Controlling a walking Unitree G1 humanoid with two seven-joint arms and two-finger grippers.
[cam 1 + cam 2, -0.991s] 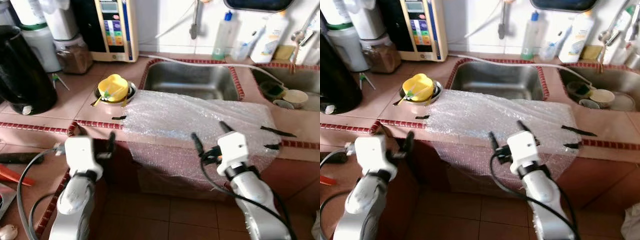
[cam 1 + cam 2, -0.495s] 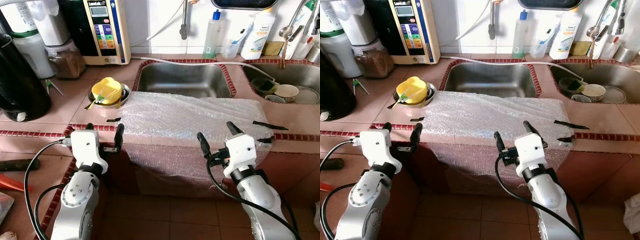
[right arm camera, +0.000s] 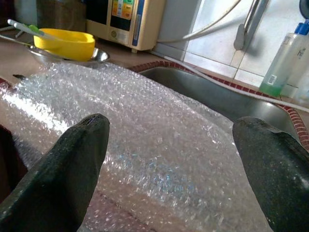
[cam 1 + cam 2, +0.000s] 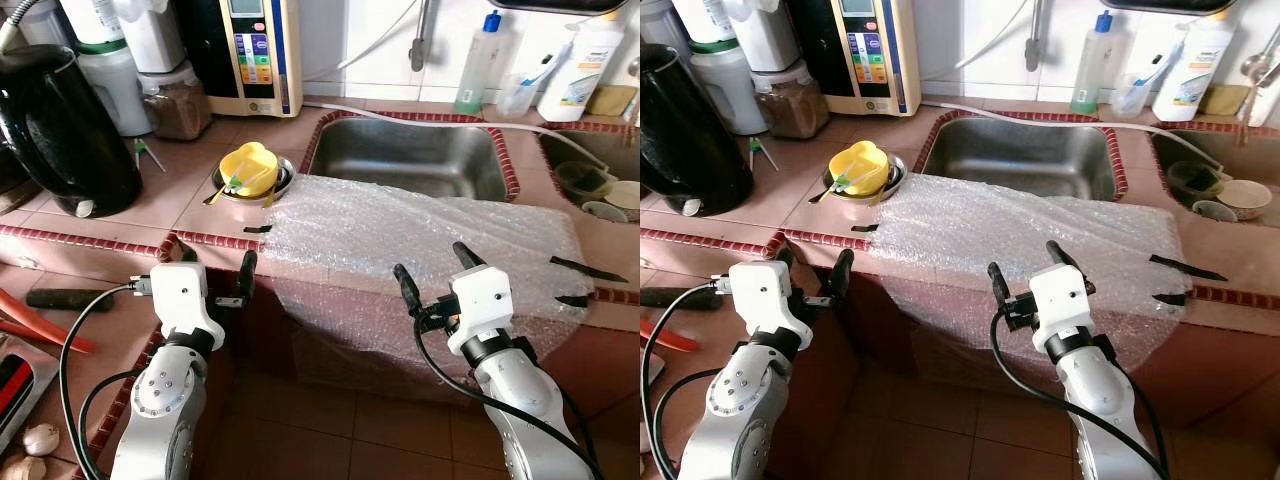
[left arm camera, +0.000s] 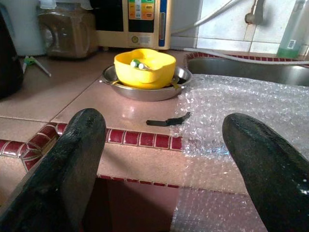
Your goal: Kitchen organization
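Kitchen counter, tiled, red-edged. Yellow bowl (image 4: 250,168) nested in a metal dish (image 4: 281,180), upper left of centre in the left eye view, on the counter (image 4: 160,205) just left of the sink (image 4: 410,160). Looks like light plastic, rigid, smooth, probably slick at the rim; small utensils with green tips lying inside, likely to rattle or tip out if tilted. Metal dish underneath thin and shallow, likely to slide on tile. Best grip by guess: pinch the yellow bowl's rim wall on the near side, or lift the dish by its lip to bring both together. Bubble wrap sheet (image 4: 420,240) draped over the counter edge at centre, taped down with black strips, soft and crinkly, poor grip surface, touching or just beside the dish. Left gripper (image 4: 214,268) at lower left, fingers spread wide and empty, just above the counter edge, pointing toward the bowl. Right gripper (image 4: 433,266) at lower centre-right, also released and empty, facing the bubble wrap. Black kettle (image 4: 60,130) far left, soap bottles (image 4: 578,60) upper right.
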